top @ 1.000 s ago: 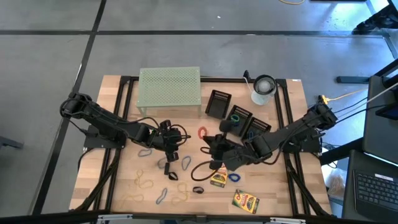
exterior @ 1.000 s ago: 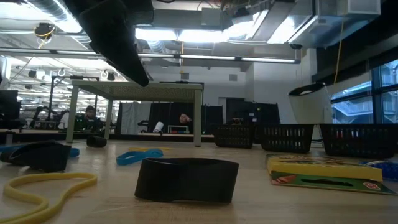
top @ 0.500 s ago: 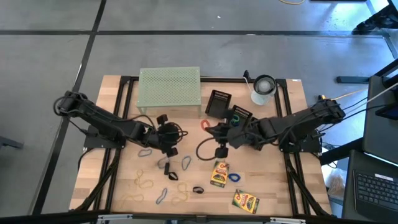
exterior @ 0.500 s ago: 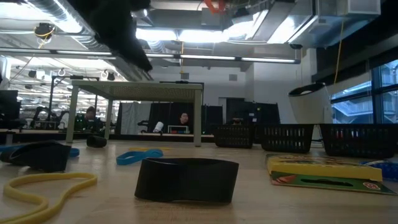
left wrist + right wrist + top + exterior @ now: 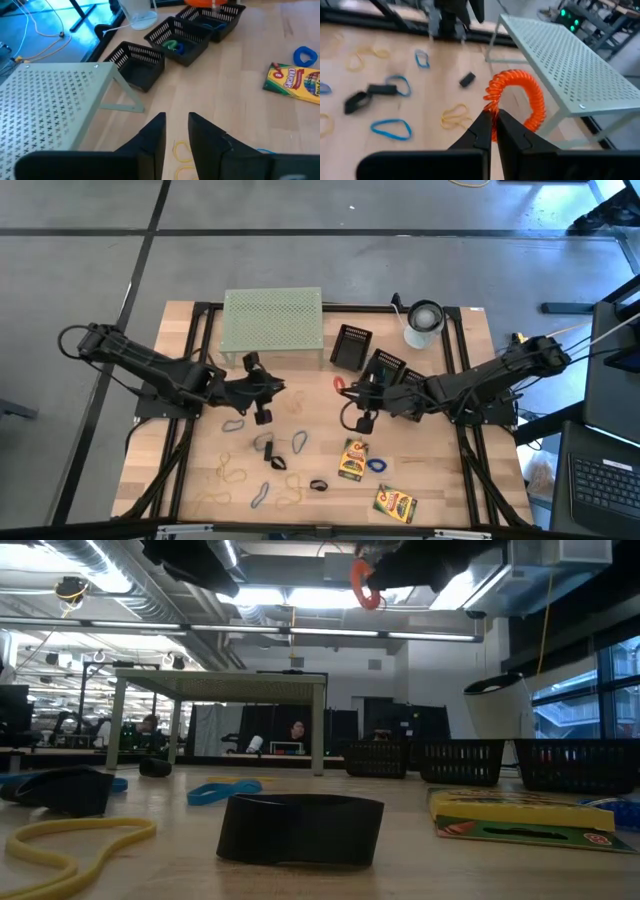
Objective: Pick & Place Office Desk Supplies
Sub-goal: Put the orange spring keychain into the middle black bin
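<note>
Right gripper [image 5: 492, 122] lowered a little, clamping one orange coil [image 5: 517, 97], left gripper [image 5: 176, 131] narrowed, empty, two crayon boxes [image 5: 352, 460], three black baskets [image 5: 187, 42]

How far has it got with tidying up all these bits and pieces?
Early days. A few bands already lie in the black baskets. The right gripper holds an orange coiled band in the air beside them. Blue and yellow bands, black clips and two crayon boxes remain on the table.

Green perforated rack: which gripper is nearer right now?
Left. The left gripper sits just off the rack's front edge, near its left leg. The right gripper, holding an orange coil, is farther out past its right corner.
</note>
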Controlling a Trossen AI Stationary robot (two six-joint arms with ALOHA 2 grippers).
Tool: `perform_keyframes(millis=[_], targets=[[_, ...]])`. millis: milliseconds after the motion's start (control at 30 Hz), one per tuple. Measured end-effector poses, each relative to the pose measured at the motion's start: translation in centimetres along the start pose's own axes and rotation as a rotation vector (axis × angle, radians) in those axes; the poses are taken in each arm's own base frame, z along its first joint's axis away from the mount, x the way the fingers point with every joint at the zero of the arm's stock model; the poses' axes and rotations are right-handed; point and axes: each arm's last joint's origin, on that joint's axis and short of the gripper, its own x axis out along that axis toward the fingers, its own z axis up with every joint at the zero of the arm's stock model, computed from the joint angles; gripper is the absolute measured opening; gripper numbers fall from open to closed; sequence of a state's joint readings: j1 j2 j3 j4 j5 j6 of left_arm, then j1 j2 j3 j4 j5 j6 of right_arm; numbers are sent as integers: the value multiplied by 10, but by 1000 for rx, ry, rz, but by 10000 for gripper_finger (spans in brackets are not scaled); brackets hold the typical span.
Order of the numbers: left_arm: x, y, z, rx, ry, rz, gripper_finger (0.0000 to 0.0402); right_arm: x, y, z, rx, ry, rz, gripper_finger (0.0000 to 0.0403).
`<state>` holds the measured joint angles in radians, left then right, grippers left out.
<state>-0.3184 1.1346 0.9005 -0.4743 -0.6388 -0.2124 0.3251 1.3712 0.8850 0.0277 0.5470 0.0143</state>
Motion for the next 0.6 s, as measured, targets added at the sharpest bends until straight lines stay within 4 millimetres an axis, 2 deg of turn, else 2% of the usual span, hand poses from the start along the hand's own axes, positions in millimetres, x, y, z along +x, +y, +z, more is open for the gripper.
perform_keyframes(millis=[133,267,600], targets=[[0,5,1,30,-7,35,54,0,-4,-12,18,-31,-4,17],[4,11,1,70,7,64,38,2,-10,-23,35,6,-104,24],[16,37,-3,36,103,115,16,8,-41,-63,240,330,-274,28]])
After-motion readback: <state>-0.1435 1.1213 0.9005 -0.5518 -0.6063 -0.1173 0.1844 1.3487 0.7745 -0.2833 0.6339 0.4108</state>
